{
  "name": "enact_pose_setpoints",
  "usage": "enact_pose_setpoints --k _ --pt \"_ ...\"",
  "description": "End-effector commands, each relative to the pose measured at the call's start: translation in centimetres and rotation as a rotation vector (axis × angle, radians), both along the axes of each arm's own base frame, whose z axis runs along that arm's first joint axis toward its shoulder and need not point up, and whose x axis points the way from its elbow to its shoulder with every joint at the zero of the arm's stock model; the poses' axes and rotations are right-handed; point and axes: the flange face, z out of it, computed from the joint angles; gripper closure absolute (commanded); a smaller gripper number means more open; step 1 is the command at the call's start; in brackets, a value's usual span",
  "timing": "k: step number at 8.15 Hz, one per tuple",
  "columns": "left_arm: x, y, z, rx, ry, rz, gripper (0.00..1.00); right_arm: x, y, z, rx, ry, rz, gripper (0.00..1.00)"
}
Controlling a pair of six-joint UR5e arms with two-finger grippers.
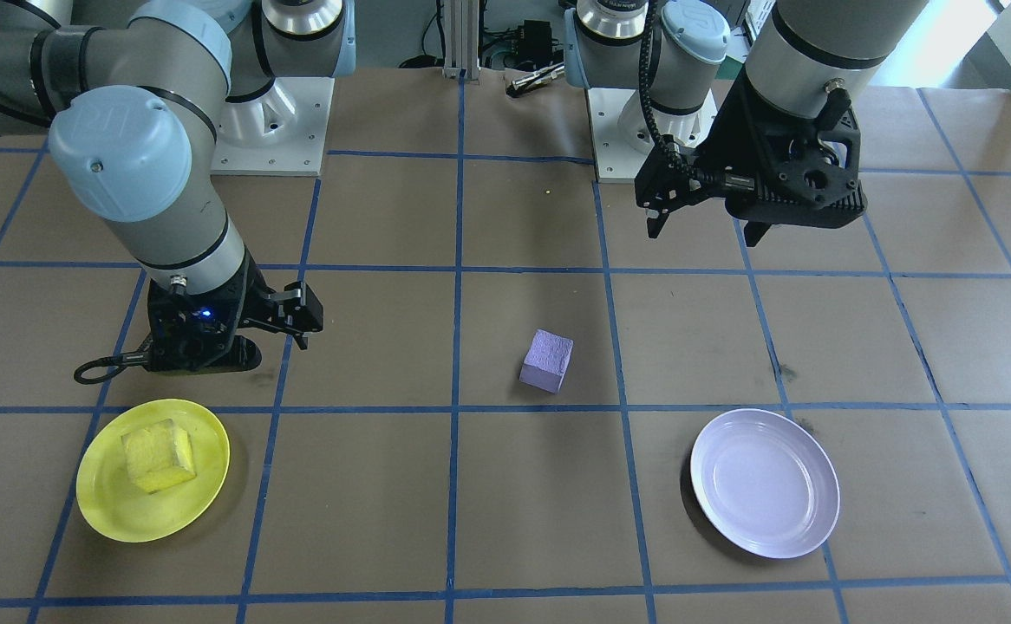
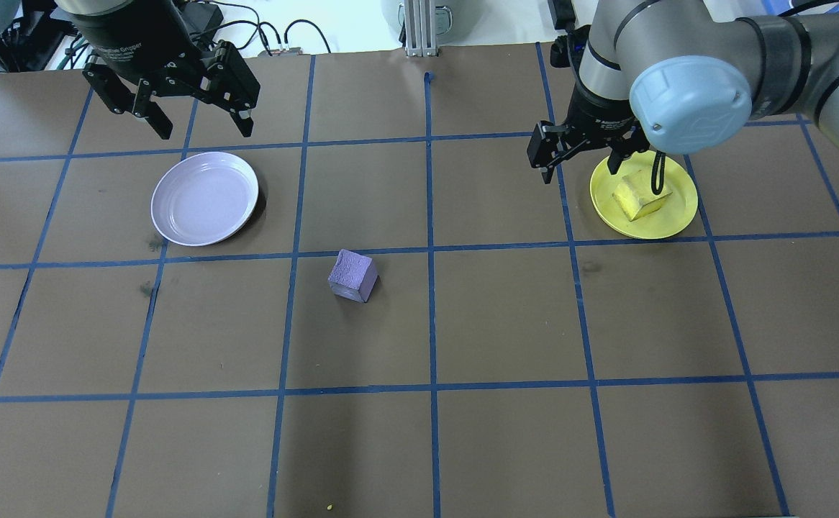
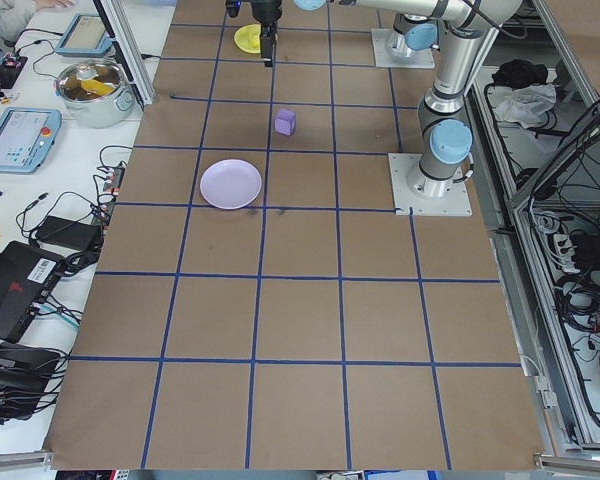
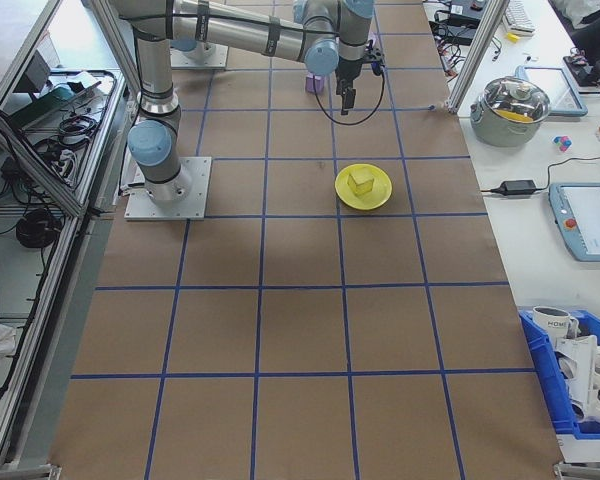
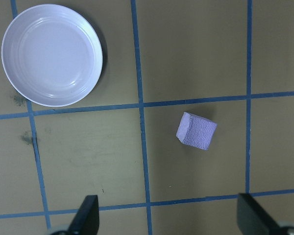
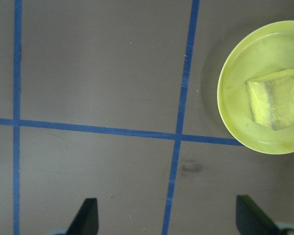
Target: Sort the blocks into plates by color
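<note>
Yellow block (image 2: pixel 640 196) sat in the yellow plate (image 2: pixel 682 214).
Purple block (image 2: pixel 352 275) lay outside the lavender plate (image 2: pixel 175 223); both grippers' jaws (left (image 2: pixel 200 122), right (image 2: pixel 581 162)) stood apart, empty.

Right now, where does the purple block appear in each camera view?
Exterior front-facing: purple block, centre.
Overhead exterior, left of centre.
Exterior left, upper middle.
Exterior right, top, partly hidden behind the arm.
Left wrist-mounted, right of centre.
Right wrist-mounted: not in it.
Shared landmark: the lavender plate nearby.
</note>
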Motion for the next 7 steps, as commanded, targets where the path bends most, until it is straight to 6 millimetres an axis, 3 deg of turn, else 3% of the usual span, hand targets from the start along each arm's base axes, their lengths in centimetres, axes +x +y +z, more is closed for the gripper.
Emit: enact_pose_setpoints --k 1,7 --pt "-0.03 0.06 0.03 0.000 0.003 0.000 0.00 -1.08 1.19 1.37 0.018 0.047 0.029 0.00" --pt "-0.09 0.69 -0.08 0.003 0.002 -0.001 0.00 -1.18 0.89 2.10 -0.033 0.057 0.033 0.00"
